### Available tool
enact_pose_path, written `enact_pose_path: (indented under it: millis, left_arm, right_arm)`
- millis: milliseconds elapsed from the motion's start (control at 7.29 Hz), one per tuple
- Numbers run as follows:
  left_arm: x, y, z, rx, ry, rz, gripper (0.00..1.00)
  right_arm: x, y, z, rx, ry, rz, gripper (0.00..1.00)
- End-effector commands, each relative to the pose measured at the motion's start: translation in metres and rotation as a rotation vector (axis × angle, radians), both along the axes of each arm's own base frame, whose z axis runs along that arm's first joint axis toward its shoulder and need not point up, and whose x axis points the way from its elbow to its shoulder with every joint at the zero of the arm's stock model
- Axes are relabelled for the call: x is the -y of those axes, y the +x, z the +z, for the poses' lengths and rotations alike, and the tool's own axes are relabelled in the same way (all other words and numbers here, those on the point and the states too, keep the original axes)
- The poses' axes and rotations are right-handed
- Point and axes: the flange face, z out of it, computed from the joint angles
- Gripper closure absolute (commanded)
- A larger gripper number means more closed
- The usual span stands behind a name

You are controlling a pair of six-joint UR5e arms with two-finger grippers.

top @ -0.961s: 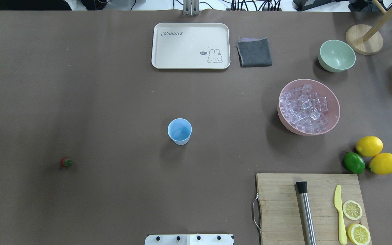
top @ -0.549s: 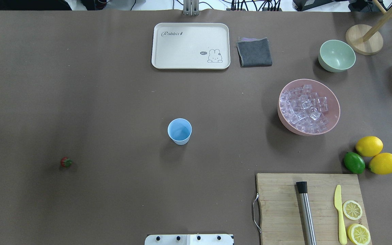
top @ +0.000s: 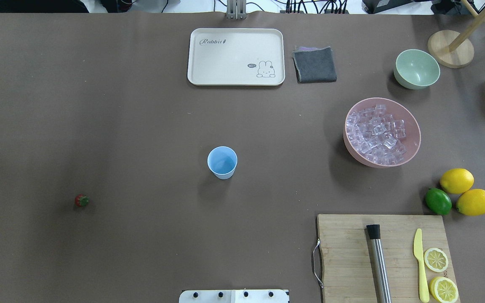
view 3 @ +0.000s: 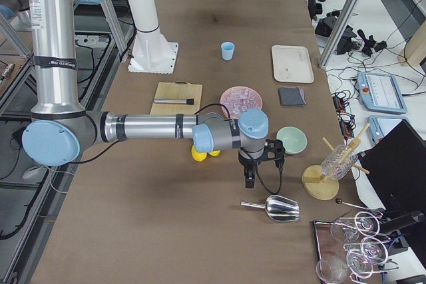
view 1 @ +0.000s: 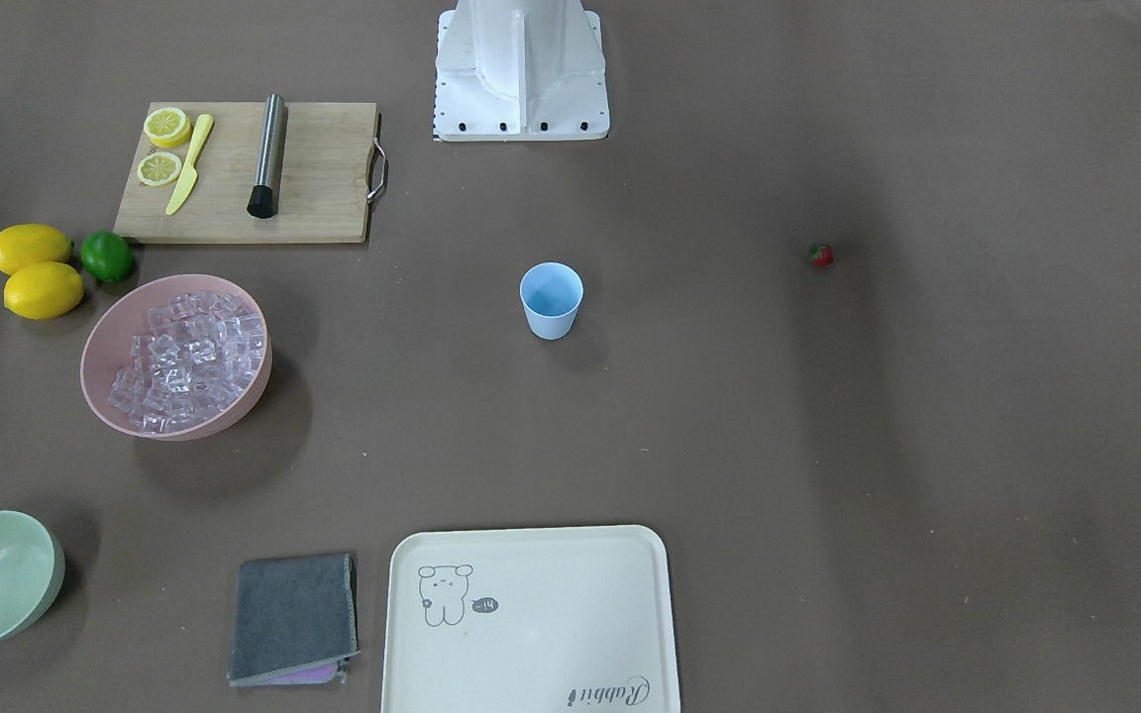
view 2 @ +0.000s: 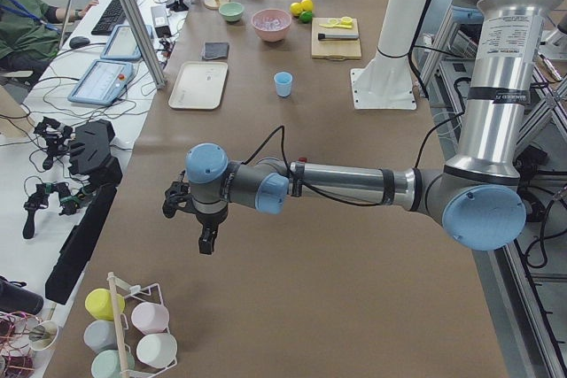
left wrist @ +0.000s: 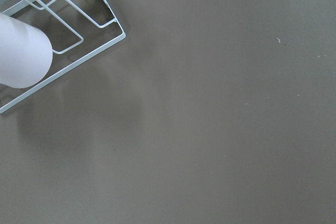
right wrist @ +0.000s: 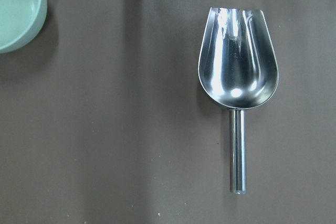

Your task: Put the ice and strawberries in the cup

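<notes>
Cup: upright, empty, middle of counter, reachable by both arms.
Ice: heaped in pink bowl, R side.
Strawberry: alone, L side, well apart from cup.
R tool: above scoop, prob. for the ice; apart/together can't tell.
L tool: over bare counter near cup rack; opening can't tell.

Light-blue cup, red strawberry, clear ice, pink bowl.
</notes>
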Motion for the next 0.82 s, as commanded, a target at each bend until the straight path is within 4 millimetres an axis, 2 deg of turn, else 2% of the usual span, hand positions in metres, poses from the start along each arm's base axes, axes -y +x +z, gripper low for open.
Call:
enact_pose_path:
  millis: [0,275,686]
  left_arm:
    - [0.004,0.0,-0.004,0.0,0.008,0.0,0.02]
    - [0.004,0.0,-0.004,0.001,0.006,-0.001,0.02]
    - [0.004,0.001,-0.003,0.001,0.003,0.001,0.02]
  right_arm:
    - [0.001,-0.002,-0.004,0.022,0.003,-0.004,0.02]
    - [0.002,-0.008,-0.013,0.113,0.001,-0.021,0.08]
    - [0.001,-0.008,-0.013,0.112,0.005,-0.022,0.0]
